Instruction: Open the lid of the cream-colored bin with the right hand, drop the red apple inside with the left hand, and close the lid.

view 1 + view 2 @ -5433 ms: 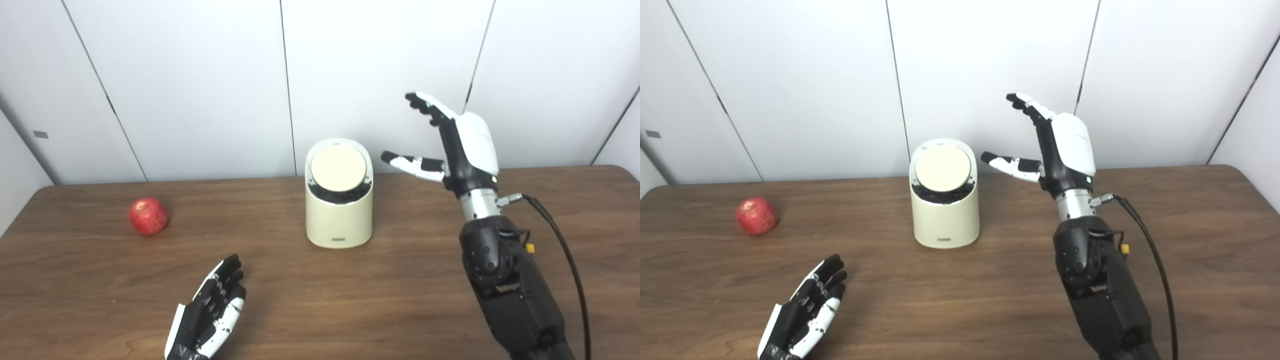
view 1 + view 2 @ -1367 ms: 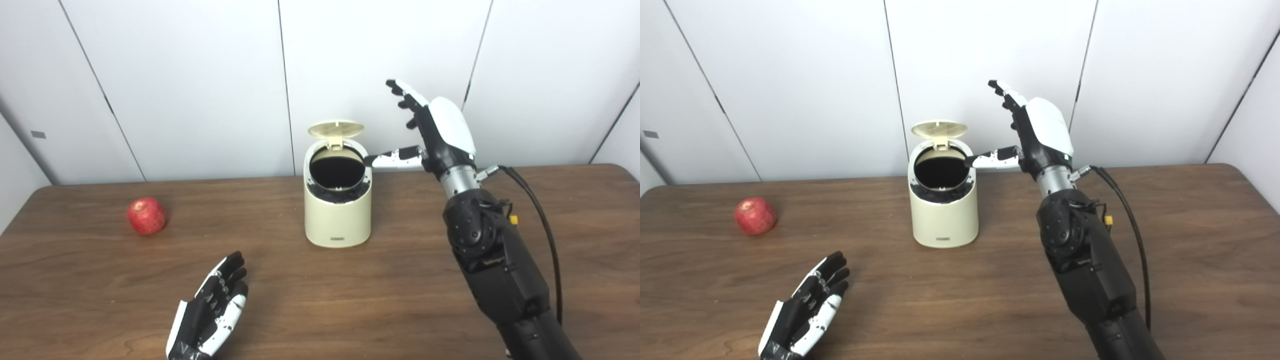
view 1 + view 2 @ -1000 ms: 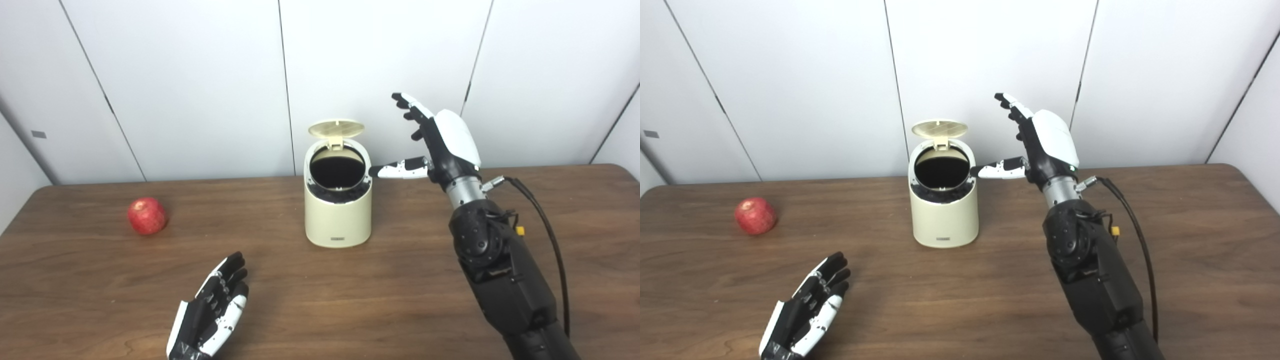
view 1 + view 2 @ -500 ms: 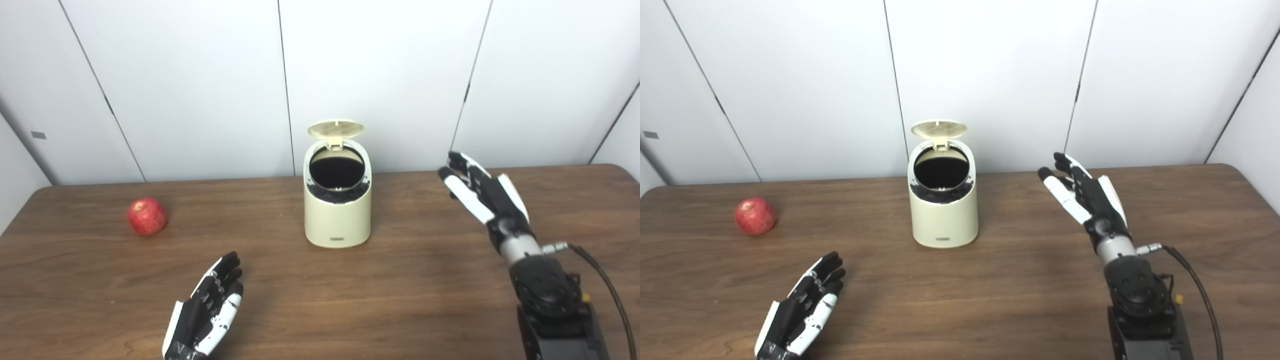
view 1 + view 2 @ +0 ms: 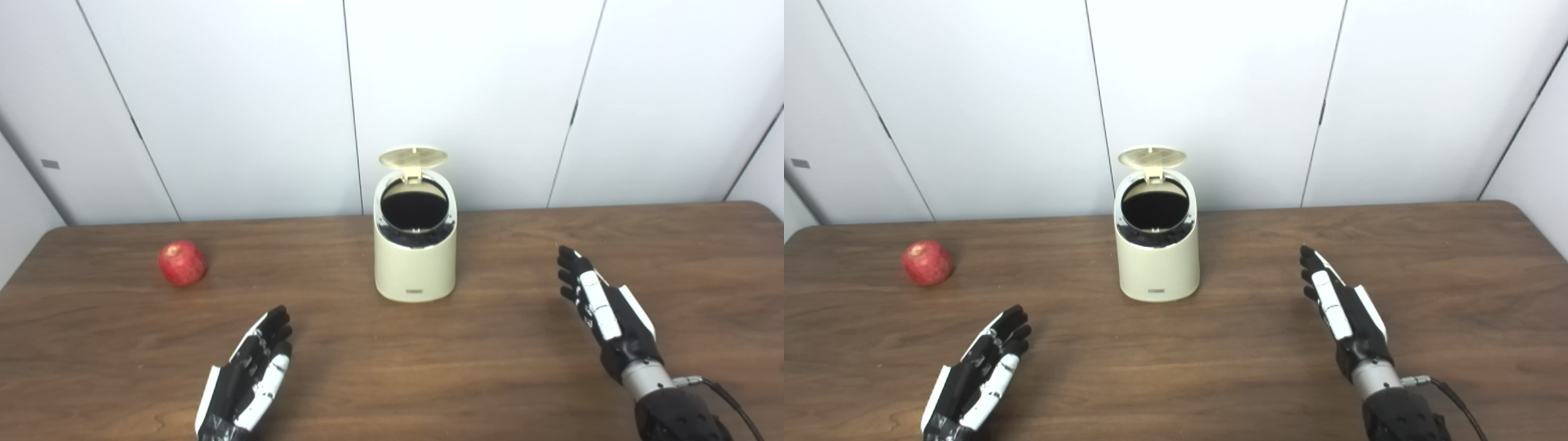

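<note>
Now our left hand [image 5: 245,380] and right hand [image 5: 603,315] are both empty, fingers extended. Beyond the left fingertips, well apart, the apple [image 5: 182,263] may roll away; a careless swing could knock the bin [image 5: 415,269] or its raised lid [image 5: 412,157].

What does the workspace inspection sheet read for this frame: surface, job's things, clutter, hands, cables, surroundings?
Surface: brown wooden table.
Job's things: cream-colored bin upright at centre; lid raised at the back, opening dark; red apple on the table, far left.
Clutter: nothing seen.
Hands: left hand open, low, holding nothing; right hand open, low, apart from the bin.
Cables: black cable at the right wrist.
Surroundings: white wall panels.
</note>
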